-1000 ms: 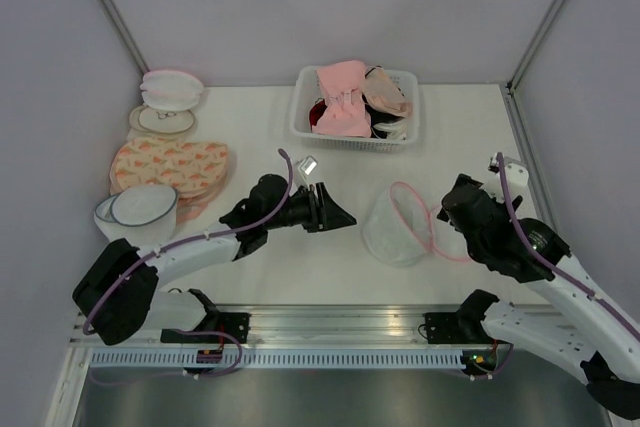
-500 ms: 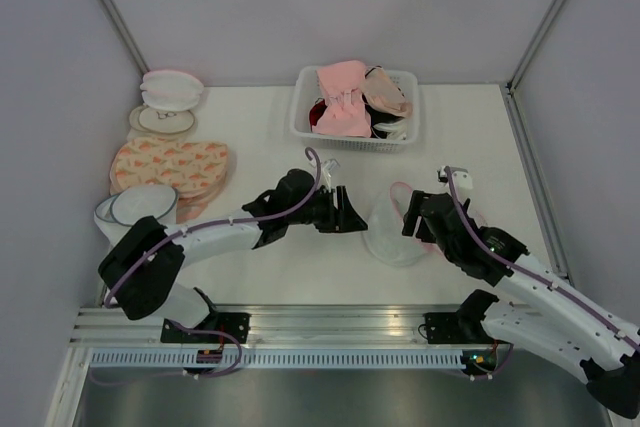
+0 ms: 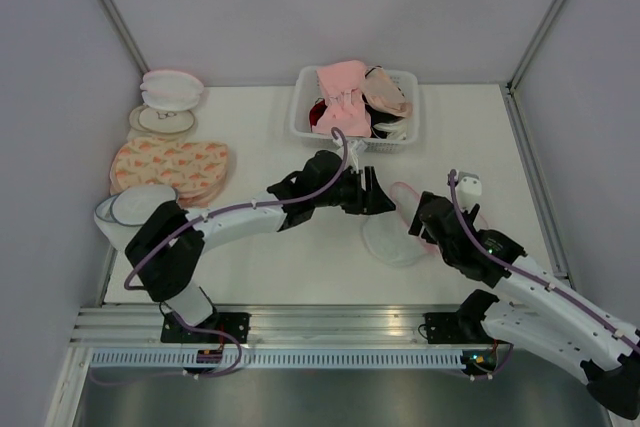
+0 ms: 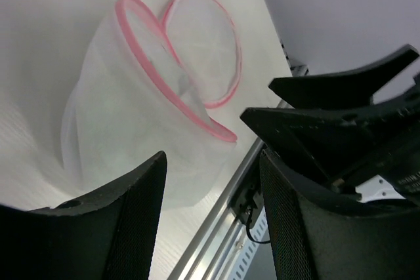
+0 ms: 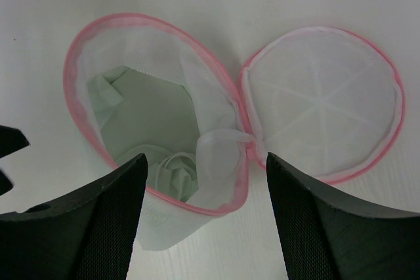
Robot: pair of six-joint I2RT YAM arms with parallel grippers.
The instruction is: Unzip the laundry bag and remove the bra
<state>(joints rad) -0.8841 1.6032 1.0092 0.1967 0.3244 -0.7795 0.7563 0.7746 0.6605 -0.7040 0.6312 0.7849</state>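
Overhead, the laundry bag (image 3: 392, 239) lies unzipped right of the middle of the white table (image 3: 250, 267). Its two mesh halves are spread apart and joined at a hinge, with pink trim tracing each rim. My left claw (image 3: 385, 197) reaches across from the left and hovers at the bag's far-left edge, jaws apart and holding nothing. My right claw (image 3: 417, 224) comes in from the near right, also spread wide with nothing in it, poised above the hinge.

From my right wrist, the deep half gapes up at me. The bra (image 5: 141, 113) sits inside it (pale mint, folded, a thin white loop at the near side), wholly within the pink rim. The flat half lies to its right, showing its mesh ribs.

White tabletop shows between the bag and the near rail (image 3: 330, 322), and out toward the right edge. A white basket (image 3: 300, 119) of pink garments stands near, just behind my left claw. Orange-patterned flat bags (image 3: 170, 167) lie well apart at the left edge.
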